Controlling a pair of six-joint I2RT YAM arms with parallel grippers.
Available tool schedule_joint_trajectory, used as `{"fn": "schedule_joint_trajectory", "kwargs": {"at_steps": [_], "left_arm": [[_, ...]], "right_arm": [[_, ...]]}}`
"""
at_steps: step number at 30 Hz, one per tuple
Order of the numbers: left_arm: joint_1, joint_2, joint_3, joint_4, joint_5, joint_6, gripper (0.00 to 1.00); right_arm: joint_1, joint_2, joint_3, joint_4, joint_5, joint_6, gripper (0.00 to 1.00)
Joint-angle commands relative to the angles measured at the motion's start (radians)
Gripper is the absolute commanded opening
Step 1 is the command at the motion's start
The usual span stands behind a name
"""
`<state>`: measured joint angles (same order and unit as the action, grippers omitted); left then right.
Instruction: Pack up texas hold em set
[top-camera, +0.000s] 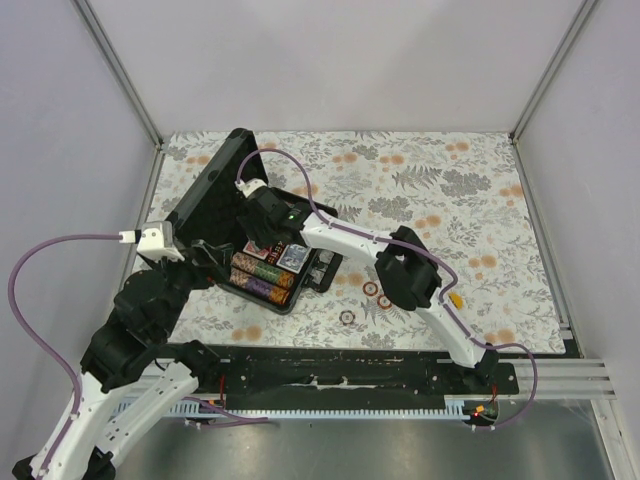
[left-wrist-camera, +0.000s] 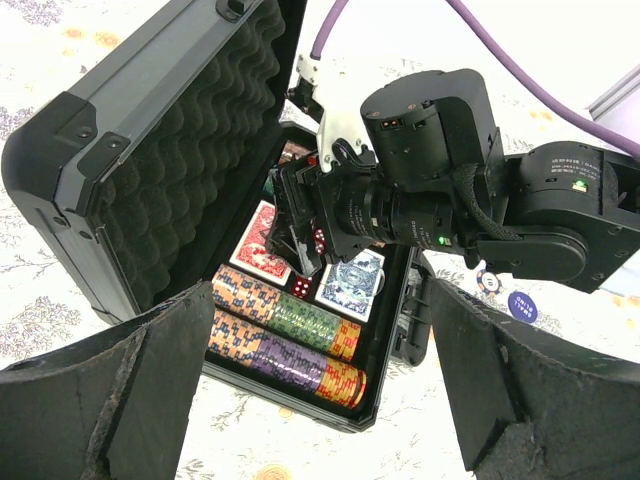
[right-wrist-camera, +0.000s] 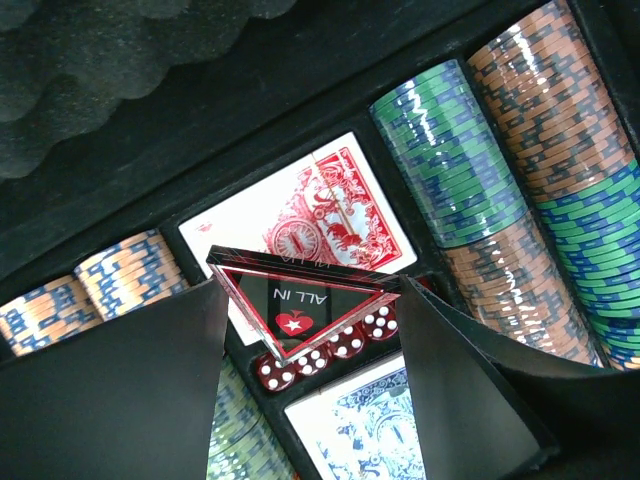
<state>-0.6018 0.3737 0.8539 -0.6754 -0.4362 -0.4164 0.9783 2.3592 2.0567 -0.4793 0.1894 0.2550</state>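
Note:
The black briefcase (top-camera: 262, 301) of the texas hold em set lies open at the left, its foam-lined lid (top-camera: 213, 187) standing up. Inside are rows of coloured poker chips (left-wrist-camera: 290, 335), a red card deck (right-wrist-camera: 322, 208), a blue card deck (right-wrist-camera: 365, 432) and small red dice (right-wrist-camera: 347, 344). My right gripper (right-wrist-camera: 312, 298) reaches into the case and is shut on a clear triangular "ALL IN" button (right-wrist-camera: 300, 292), held just above the dice. My left gripper (left-wrist-camera: 322, 310) hangs open over the case's near corner, with nothing between its fingers.
Three loose round chips (top-camera: 371, 290) lie on the floral tablecloth (top-camera: 450, 200) to the right of the case, beside the right arm's elbow (top-camera: 410, 268). Two of them (left-wrist-camera: 519, 305) show behind the right wrist in the left wrist view. White walls enclose the table.

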Motion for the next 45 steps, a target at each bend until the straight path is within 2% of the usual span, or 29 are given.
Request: {"fn": "schedule_joint_trajectory", "kwargs": {"at_steps": [1, 7, 13, 19, 25, 31, 40, 45], "left_arm": [[-0.001, -0.009, 0.025, 0.005, -0.021, 0.037, 0.94], [-0.003, -0.009, 0.022, 0.002, -0.021, 0.037, 0.94], [-0.001, -0.010, 0.022, -0.001, -0.024, 0.037, 0.94], [-0.001, -0.009, 0.031, -0.001, -0.021, 0.037, 0.94], [-0.001, 0.008, 0.042, 0.005, 0.022, 0.037, 0.94], [-0.001, 0.042, 0.042, 0.033, 0.112, 0.041, 0.94], [-0.001, 0.096, 0.047, 0.100, 0.215, 0.015, 0.93], [-0.001, 0.174, 0.019, 0.151, 0.329, -0.012, 0.93]], "right_arm": [[0.008, 0.029, 0.068, 0.013, 0.068, -0.031, 0.65], [0.008, 0.058, 0.100, 0.010, 0.044, -0.031, 0.68], [0.010, 0.058, 0.109, 0.011, 0.021, -0.036, 0.78], [0.010, -0.017, 0.066, 0.042, 0.045, -0.026, 0.88], [0.008, -0.152, -0.010, 0.012, 0.084, 0.023, 0.88], [-0.023, -0.360, -0.205, -0.126, 0.159, 0.136, 0.88], [-0.099, -0.739, -0.711, -0.332, 0.251, 0.335, 0.89], [-0.200, -0.897, -0.956, -0.424, 0.309, 0.470, 0.90]]}}
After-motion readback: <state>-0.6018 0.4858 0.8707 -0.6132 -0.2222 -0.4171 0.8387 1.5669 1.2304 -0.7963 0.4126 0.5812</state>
